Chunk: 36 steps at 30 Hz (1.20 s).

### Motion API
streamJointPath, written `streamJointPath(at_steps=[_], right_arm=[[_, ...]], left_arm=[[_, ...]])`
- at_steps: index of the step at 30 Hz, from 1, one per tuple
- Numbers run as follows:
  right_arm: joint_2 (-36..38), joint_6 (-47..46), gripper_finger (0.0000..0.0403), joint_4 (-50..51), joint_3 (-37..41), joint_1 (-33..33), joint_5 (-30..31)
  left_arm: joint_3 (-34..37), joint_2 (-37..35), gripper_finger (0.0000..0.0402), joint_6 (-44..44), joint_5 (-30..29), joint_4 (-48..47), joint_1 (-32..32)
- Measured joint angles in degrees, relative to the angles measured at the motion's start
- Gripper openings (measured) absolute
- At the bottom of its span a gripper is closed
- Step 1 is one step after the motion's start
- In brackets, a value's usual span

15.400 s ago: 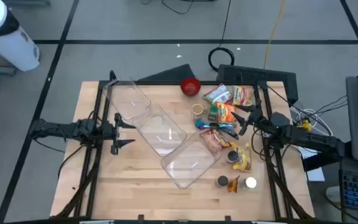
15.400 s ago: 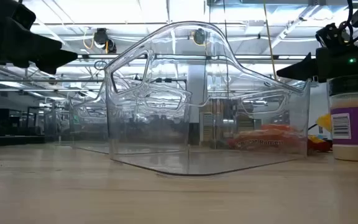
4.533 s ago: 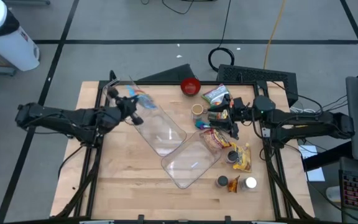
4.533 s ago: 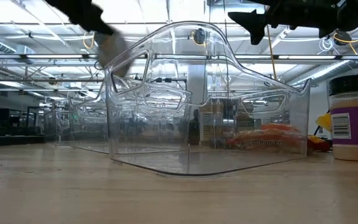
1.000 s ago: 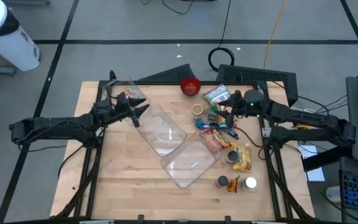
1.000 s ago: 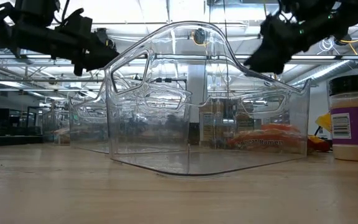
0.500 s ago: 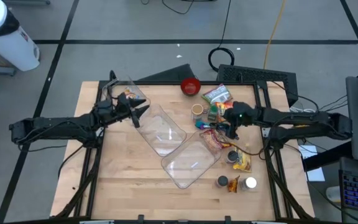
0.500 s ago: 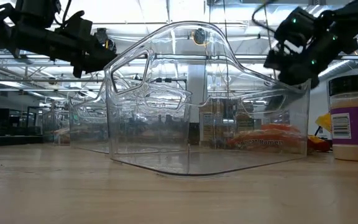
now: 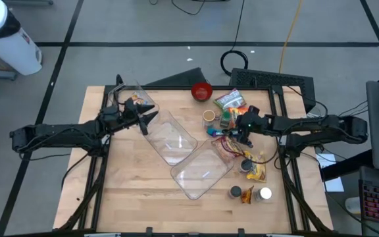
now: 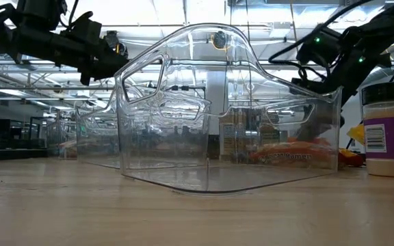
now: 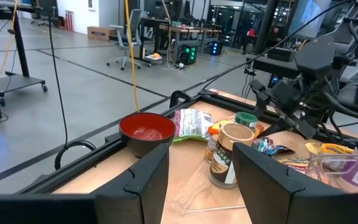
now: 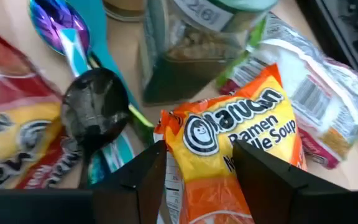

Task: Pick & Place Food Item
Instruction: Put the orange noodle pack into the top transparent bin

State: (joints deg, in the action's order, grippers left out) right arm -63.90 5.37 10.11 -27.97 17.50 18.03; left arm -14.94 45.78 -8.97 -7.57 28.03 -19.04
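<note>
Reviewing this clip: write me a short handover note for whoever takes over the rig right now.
Right gripper: open, straddling the orange ramen soup packet in the food pile; nothing lifted.
Left gripper: open, empty, over the edge of the far clear bin.
Done: a small orange item appears to lie in that bin.
Left: grip the ramen packet and move it; jars, spoons and other packets remain on the table. The other clear bins look empty.
</note>
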Motion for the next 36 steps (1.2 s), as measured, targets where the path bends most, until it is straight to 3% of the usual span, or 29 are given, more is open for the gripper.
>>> streamJointPath(at_steps=[6,17,24,36], right_arm=[[0.0,-0.5,0.0127,0.0,0.0,0.0,0.1],[0.5,-1.1,0.0006,0.1,0.0,0.0,0.2],[5.1,-3.6,0.0002,2.5,-1.0,0.0,5.1],[20.3,-6.9,0.0001,-0.3,-1.1,0.0,12.0]], left_arm=[[0.0,0.0,0.0182,0.0,0.0,0.0,0.0],[0.0,0.0,0.0182,0.0,0.0,0.0,0.0],[0.0,0.0,0.0182,0.0,0.0,0.0,0.0],[0.0,0.0,0.0182,0.0,0.0,0.0,0.0]])
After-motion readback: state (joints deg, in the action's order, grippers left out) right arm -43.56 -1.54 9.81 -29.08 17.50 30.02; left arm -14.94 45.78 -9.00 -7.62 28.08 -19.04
